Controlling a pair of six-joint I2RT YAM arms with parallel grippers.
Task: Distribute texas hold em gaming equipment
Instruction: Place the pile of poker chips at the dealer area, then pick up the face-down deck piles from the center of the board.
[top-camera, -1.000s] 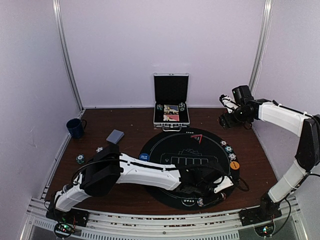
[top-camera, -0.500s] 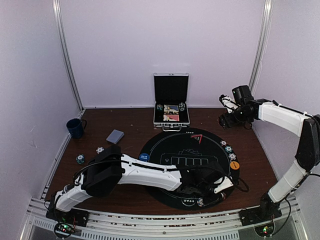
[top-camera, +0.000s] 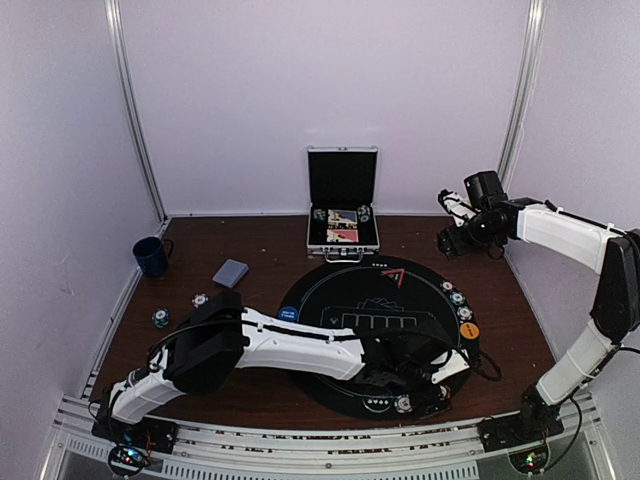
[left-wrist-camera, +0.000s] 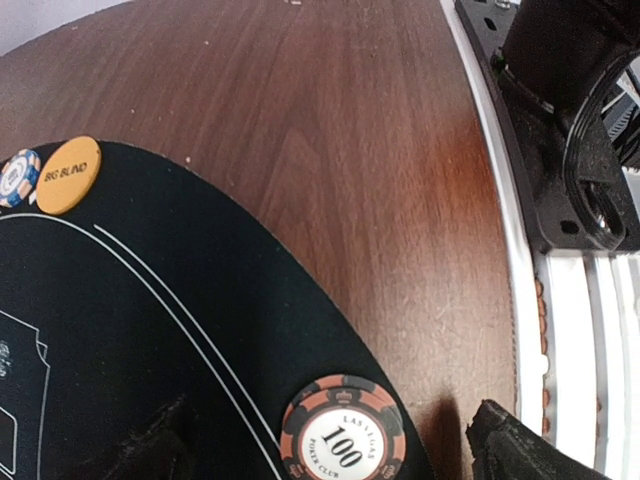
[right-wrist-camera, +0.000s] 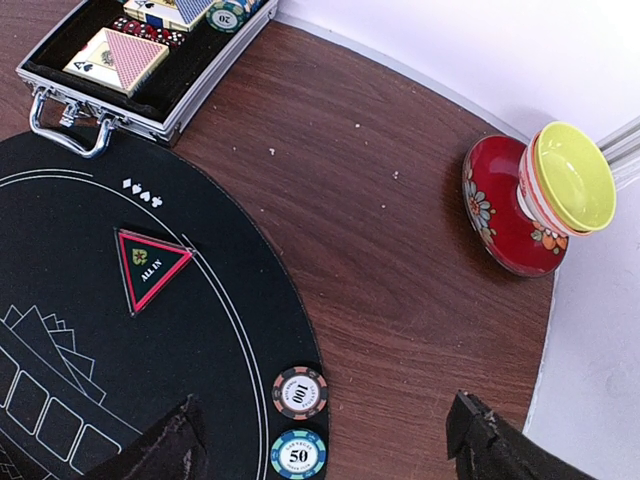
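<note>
Left gripper (left-wrist-camera: 330, 450) newly wide around red 100 chip (left-wrist-camera: 342, 435) on black mat (left-wrist-camera: 150, 330).

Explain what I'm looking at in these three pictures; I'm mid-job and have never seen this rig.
Two robot arms, the left arm and the right arm, are bolted at the near edge of a table. The wide picture comes from a fixed camera above and behind them; the other two come from a camera on each wrist, looking past its fingers. On the table lie a round black poker mat, an open silver case at the back, a blue mug and a deck of cards on the left. The left gripper is open, with a 100 chip lying on the mat's edge between its fingers and an orange Big Blind button farther off. The right gripper is open too. Neither holds anything.
</note>
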